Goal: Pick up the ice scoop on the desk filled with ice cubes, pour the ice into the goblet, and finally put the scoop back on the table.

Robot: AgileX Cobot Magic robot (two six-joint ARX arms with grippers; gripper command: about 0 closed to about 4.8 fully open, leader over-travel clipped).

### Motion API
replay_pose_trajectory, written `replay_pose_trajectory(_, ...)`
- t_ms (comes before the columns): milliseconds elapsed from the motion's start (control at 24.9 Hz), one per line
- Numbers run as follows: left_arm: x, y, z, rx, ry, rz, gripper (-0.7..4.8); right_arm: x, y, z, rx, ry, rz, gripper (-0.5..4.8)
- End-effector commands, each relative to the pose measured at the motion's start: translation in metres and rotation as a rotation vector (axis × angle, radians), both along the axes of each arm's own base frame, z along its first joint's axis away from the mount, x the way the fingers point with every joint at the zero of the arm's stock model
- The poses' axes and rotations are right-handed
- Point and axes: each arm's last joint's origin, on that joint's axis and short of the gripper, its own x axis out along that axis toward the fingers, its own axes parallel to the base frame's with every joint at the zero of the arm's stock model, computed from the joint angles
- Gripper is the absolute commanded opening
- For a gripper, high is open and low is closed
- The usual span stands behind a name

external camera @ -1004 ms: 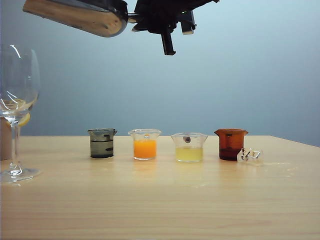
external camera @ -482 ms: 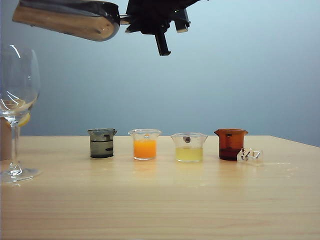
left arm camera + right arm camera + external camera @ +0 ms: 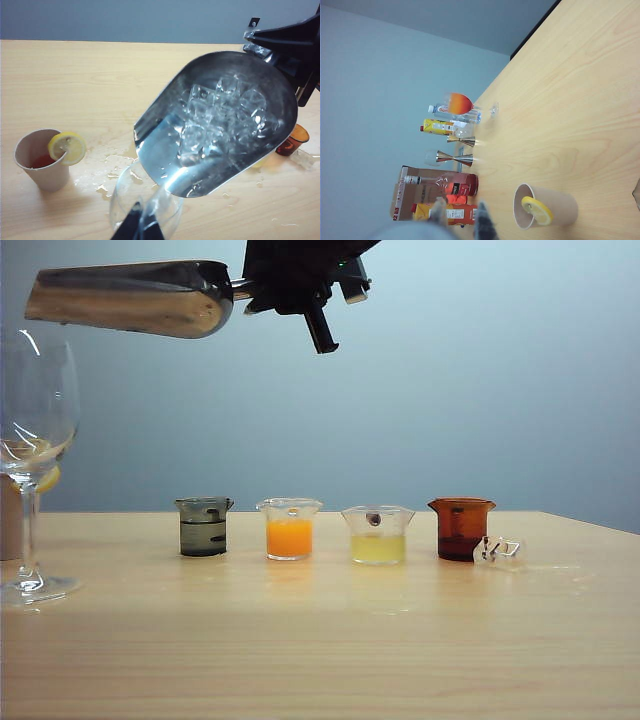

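The shiny metal ice scoop (image 3: 130,300) hangs high at the left, roughly level, with its front end over the goblet (image 3: 35,420). My right gripper (image 3: 258,285) is shut on its short handle. In the left wrist view the ice scoop (image 3: 165,165) is heaped with ice cubes (image 3: 220,115), and its front lip is above the mouth of the goblet (image 3: 119,200). The goblet stands on the table (image 3: 320,640). My left gripper (image 3: 141,227) shows only as two dark fingers close together, holding nothing. The right gripper (image 3: 461,220) is blurred in its own view.
Four small beakers stand in a row: dark (image 3: 204,527), orange (image 3: 290,530), yellow (image 3: 378,535), amber (image 3: 461,529). Loose ice (image 3: 498,550) lies beside the amber one. A paper cup with a lemon slice (image 3: 42,160) stands near the goblet, by spilled water (image 3: 115,165). Bottles and cartons (image 3: 445,195) line the far edge.
The scoop has shifted left and its front end has dropped from pointing upward to about level. The right gripper moved slightly left with it. Goblet and beakers stayed put.
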Motion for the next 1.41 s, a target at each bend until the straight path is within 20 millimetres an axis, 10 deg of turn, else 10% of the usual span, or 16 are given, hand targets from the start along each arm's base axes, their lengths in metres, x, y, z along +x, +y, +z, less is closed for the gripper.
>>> replay_pose_trajectory(40,-0.0004,-0.0001,0.0021,0.000,-0.021,-0.005,-0.06,-0.0023,0.0036,0.0091,0.030,-0.047,-0.007,-0.06)
replay_pose_trajectory(1406,-0.0005,0.0000,0.0020,0.001,-0.019,-0.002,-0.06,0.0010,-0.0008,0.0080,-0.021,-0.075,-0.021,-0.06)
